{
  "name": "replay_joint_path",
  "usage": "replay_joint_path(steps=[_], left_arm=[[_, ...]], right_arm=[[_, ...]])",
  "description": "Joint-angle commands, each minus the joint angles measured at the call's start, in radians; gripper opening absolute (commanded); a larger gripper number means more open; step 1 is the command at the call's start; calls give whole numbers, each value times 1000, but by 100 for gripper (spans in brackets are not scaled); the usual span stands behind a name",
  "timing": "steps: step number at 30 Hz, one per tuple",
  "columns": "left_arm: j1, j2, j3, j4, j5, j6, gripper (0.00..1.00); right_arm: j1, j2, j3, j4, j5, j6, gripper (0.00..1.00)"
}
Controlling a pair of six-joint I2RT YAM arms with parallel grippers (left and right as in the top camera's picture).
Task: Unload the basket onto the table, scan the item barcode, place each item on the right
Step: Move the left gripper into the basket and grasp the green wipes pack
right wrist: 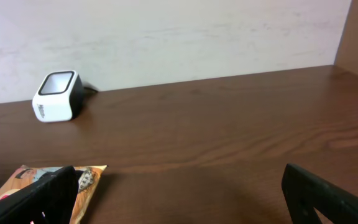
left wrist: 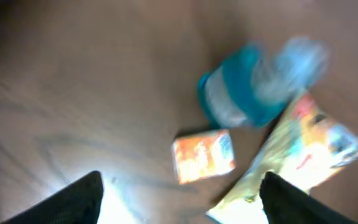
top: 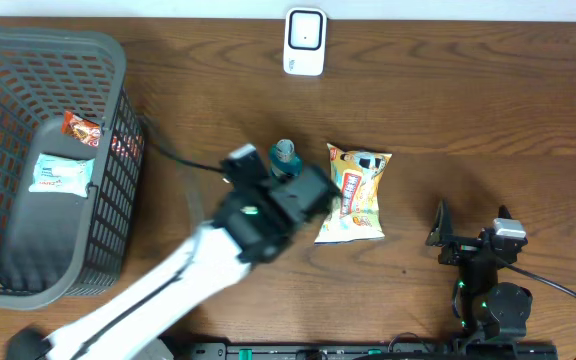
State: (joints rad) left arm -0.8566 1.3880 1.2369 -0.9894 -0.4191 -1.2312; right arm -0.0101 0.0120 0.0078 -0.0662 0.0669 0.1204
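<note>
The white barcode scanner point(top: 305, 42) stands at the table's far edge; in the right wrist view the scanner point(right wrist: 58, 96) sits at the left by the wall. My left gripper point(top: 311, 194) hovers over the table's middle between a teal bottle point(top: 285, 155) and a yellow snack bag point(top: 358, 192). In the blurred left wrist view my left gripper point(left wrist: 185, 199) is open and holds nothing. A small orange packet point(left wrist: 204, 155) lies just ahead of it, beside the bottle point(left wrist: 241, 93) and snack bag point(left wrist: 309, 149). My right gripper point(top: 440, 232) rests open at the front right.
A dark mesh basket point(top: 118, 60) fills the left side, holding a white wipes pack point(top: 63, 172) and a red packet point(top: 81, 128). The snack bag's corner point(right wrist: 89, 177) shows beside my right gripper's left finger point(right wrist: 42, 199). A wall runs behind the scanner.
</note>
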Motion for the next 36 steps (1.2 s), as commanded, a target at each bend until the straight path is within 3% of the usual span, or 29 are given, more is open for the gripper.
replay_joint_path(steps=[1, 4, 10, 13, 17, 20, 26, 31, 36], left_arm=[[125, -129, 109, -6, -46, 252, 85], [261, -193, 195, -25, -45, 346, 89], [595, -249, 345, -56, -45, 408, 92], [772, -253, 365, -59, -37, 393, 93], [974, -222, 365, -128, -30, 274, 94], [1158, -124, 364, -158, 87, 268, 97], [1299, 74, 362, -208, 218, 268, 97], [1311, 250, 322, -195, 218, 185, 98], [1311, 377, 317, -136, 229, 182, 98]], right_arm=[[12, -5, -2, -2, 2, -13, 99], [12, -5, -2, -2, 2, -13, 99], [12, -5, -2, -2, 2, -13, 99], [12, -5, -2, -2, 2, -13, 99], [12, -5, -2, -2, 2, -13, 99], [12, -5, -2, -2, 2, -13, 99], [12, -5, -2, -2, 2, -13, 99], [12, -5, -2, -2, 2, -13, 99], [12, -5, -2, -2, 2, -13, 99]])
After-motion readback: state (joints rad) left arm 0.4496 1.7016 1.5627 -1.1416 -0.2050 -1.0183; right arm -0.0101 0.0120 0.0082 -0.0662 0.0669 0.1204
